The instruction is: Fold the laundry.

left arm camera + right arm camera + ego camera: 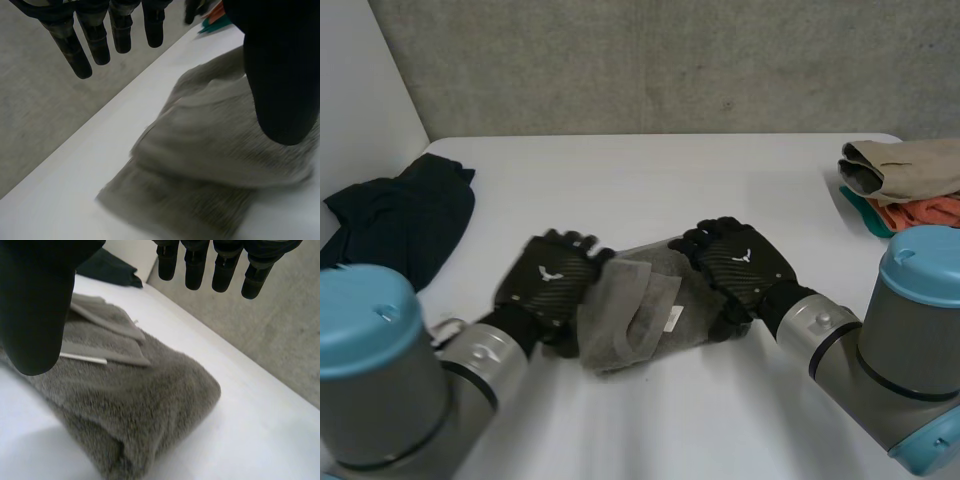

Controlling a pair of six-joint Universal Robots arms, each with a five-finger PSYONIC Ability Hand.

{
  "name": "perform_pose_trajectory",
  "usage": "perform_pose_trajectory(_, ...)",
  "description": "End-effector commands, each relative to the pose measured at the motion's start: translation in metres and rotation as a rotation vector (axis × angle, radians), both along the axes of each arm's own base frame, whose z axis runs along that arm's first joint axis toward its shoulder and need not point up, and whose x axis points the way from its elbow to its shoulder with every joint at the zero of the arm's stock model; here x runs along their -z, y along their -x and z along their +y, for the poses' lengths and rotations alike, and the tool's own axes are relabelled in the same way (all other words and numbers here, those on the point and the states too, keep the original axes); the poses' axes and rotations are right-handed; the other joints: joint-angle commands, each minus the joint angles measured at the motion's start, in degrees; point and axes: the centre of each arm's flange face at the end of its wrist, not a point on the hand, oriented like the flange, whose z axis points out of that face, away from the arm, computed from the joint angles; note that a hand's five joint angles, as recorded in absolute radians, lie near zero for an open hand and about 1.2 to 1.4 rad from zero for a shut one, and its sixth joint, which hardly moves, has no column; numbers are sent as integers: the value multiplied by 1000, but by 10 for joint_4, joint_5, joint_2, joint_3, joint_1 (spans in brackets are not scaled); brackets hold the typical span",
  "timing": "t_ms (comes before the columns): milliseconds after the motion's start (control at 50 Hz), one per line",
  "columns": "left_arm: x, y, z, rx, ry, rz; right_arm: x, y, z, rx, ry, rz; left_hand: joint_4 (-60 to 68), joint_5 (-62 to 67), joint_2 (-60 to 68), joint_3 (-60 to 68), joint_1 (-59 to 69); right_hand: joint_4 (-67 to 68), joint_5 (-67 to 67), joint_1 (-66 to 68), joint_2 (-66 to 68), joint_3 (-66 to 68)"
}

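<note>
Since grey towel (640, 310) lies bundled mid-surface (720, 420), expect soft, limp, light cloth; take it by end edges. Your left hand (548, 280) at its left end, right hand (740, 265) at right end; fingers (192, 270) straight, apart, clamped on nothing. Inner layers hidden. Farther: dark garment (400, 215); folded pile (905, 185), cut off.

The towel (638, 312) was a plain mid-grey with a fuzzy pile and a small white label (673, 318), and the table (650, 180) was plain white. The left hand (548, 280) and the right hand (740, 262) were black with a fine woven pattern and 1 small white emblem on each back, on grey arms (840, 340) with light-blue caps (925, 262). The garment (400, 215) was plain and near-black, the 3 stacked cloths were beige (910, 160), orange (925, 212) and teal (868, 215), and the wall (670, 60) was mottled grey.
</note>
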Motion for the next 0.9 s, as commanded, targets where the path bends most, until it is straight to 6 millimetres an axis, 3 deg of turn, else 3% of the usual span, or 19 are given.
perform_pose_trajectory(20,24,29,9,38,11,-14,16,3,-3,64,-23,67,-15,-27,-17,-19,-7,-18,-28,-28,-20,-18)
perform_pose_trajectory(140,47,39,0,37,1,-67,28,2,-2,61,-15,111,-15,-27,-17,-19,-7,-16,-26,-26,-18,-16)
perform_pose_trajectory(240,50,35,-34,-64,94,-122,29,-1,0,52,1,118,-15,-27,-17,-19,-7,36,26,26,34,36)
perform_pose_trajectory(260,43,25,-57,-179,151,-125,28,-2,1,49,9,115,-15,-27,-17,-19,-7,49,39,39,48,49)
perform_pose_trajectory(320,30,-3,-94,-417,238,-129,29,-5,4,36,16,116,-15,-27,-17,-19,-7,55,44,44,53,54)
perform_pose_trajectory(340,21,-22,-109,-553,274,-127,29,-7,7,24,24,118,-15,-27,-17,-19,-7,58,48,48,56,58)
perform_pose_trajectory(380,16,-35,-115,-635,287,-142,30,-10,10,10,29,126,-15,-27,-17,-19,-7,78,68,68,76,78)
perform_pose_trajectory(540,15,-18,-69,-372,233,-120,38,-20,15,-1,72,166,-15,-27,-17,-19,-7,165,155,155,163,165)
perform_pose_trajectory(680,9,-13,-48,-294,232,-89,42,-17,8,53,82,192,-15,-27,-17,-19,-7,228,218,217,226,228)
perform_pose_trajectory(780,6,5,-22,-160,210,-29,42,-12,7,63,88,198,-15,-27,-17,-19,-7,239,229,229,238,239)
perform_pose_trajectory(900,12,26,-5,-24,167,23,41,-11,8,64,89,200,-15,-27,-17,-19,-7,241,231,231,239,241)
